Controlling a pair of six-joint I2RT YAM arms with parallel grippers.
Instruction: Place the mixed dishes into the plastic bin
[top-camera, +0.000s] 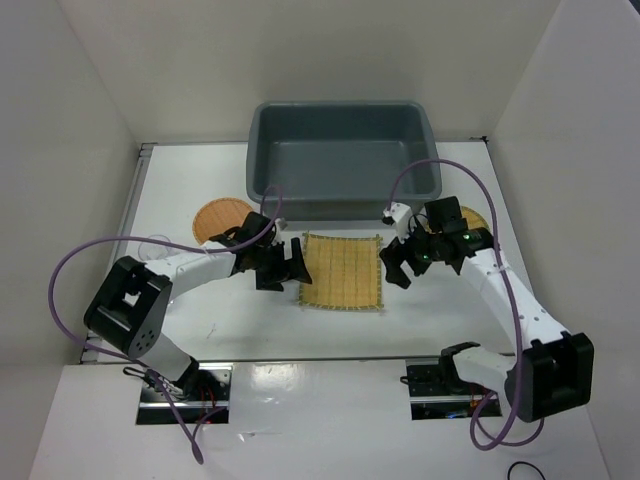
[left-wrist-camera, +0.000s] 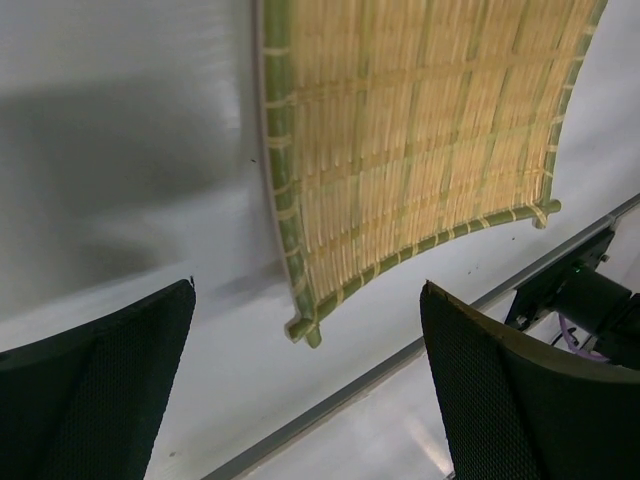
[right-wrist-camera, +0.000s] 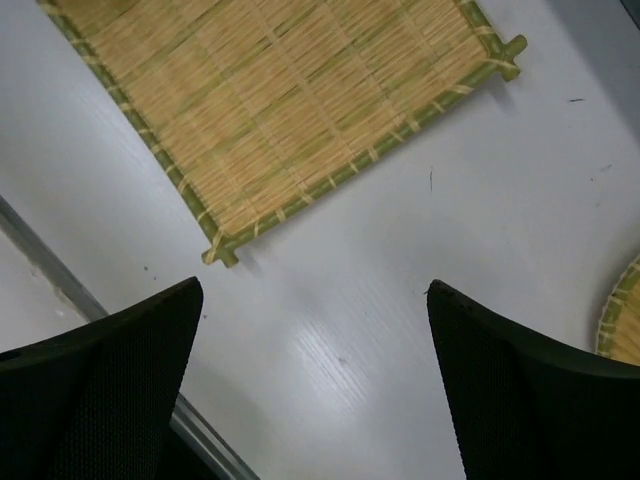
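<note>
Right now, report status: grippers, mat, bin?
Left gripper and right gripper open, empty, flanking square bamboo mat. Mat flat on table, outside plastic bin. Nothing between mat and bin.

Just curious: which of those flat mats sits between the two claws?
The square yellow bamboo mat; the orange-brown disc and round woven mat lie off to either side.

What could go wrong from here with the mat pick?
The bamboo mat lies flat on the table: a tool may slide over its thin edge. Both open, left tool and right tool flank it: they could collide. The bin stands just behind: a lifted mat might catch its rim.
</note>
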